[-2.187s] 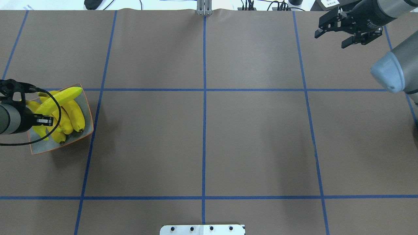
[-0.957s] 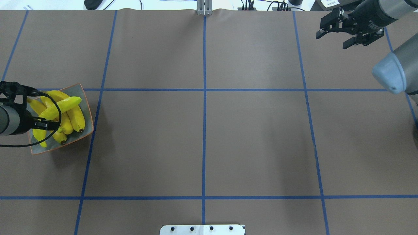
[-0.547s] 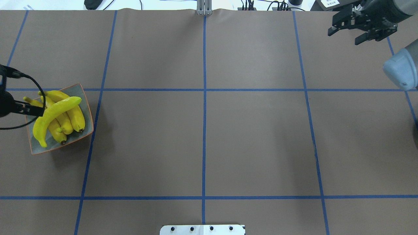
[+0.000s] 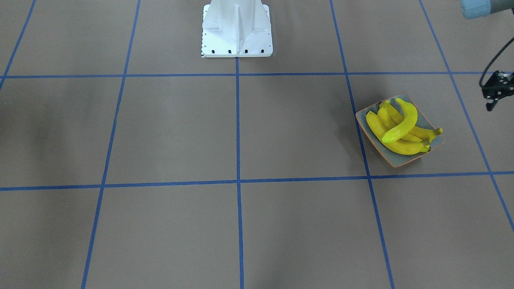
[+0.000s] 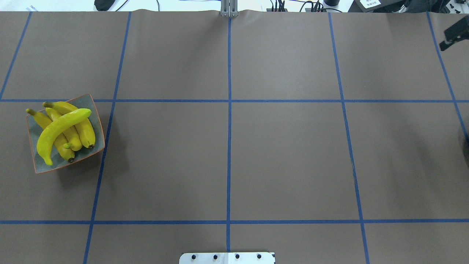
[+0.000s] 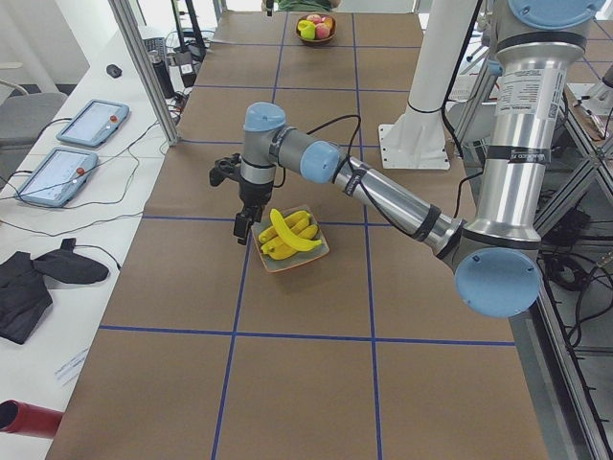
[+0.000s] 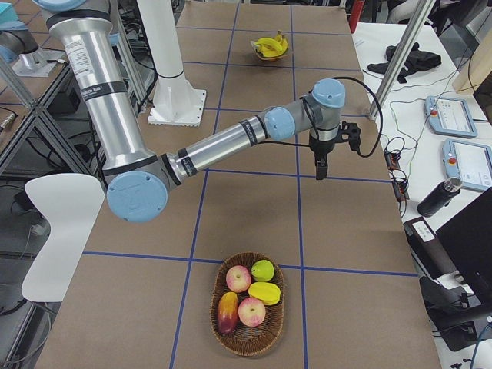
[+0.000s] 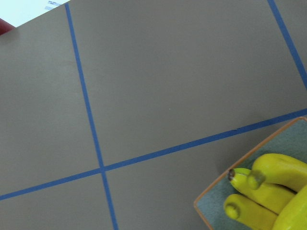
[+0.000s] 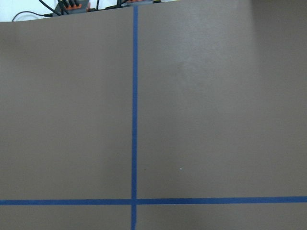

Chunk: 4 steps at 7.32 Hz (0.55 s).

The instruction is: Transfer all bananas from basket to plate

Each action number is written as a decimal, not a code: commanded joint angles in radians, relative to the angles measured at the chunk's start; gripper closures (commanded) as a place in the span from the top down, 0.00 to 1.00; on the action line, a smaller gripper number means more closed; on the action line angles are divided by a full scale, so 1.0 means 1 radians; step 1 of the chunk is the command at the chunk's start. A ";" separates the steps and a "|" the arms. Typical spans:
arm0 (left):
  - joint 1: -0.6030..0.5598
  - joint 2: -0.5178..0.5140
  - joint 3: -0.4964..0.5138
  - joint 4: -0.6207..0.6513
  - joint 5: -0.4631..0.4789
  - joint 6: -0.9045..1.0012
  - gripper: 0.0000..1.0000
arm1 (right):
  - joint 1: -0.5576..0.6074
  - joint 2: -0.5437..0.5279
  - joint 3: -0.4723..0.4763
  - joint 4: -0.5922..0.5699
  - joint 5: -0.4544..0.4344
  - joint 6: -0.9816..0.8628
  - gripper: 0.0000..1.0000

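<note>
Four glossy yellow curved bananas [image 5: 62,126] piled in the shallow rectangular grey-blue plate [image 5: 56,162] with orange-brown rim. Probably light, firm, slippery; best gripped mid-length. Opening of left pincer [image 6: 247,226] and right pincer [image 7: 319,167]: cannot tell.

Four glossy yellow bananas [image 5: 62,130] with small dark tips are piled on the plate [image 5: 83,153], a shallow rectangular grey-blue dish with an orange-brown rim and upturned edges. Three are laid side by side along the dish. The fourth, top banana [image 5: 60,125] is laid slantwise across them. One stem [image 4: 438,131] is seen reaching over the rim. The plate is set on the brown surface [image 5: 227,157] at the robot's left, slightly askew to the blue tape lines [image 5: 106,146], near a crossing.
</note>
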 commanded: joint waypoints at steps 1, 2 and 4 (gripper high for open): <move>-0.154 -0.042 0.174 0.016 -0.214 0.143 1.00 | 0.147 -0.119 -0.060 -0.048 0.010 -0.284 1.00; -0.194 -0.027 0.200 -0.003 -0.216 0.209 1.00 | 0.173 -0.188 -0.069 -0.039 0.017 -0.300 1.00; -0.269 -0.010 0.250 -0.020 -0.216 0.315 1.00 | 0.192 -0.262 -0.051 -0.014 -0.018 -0.303 1.00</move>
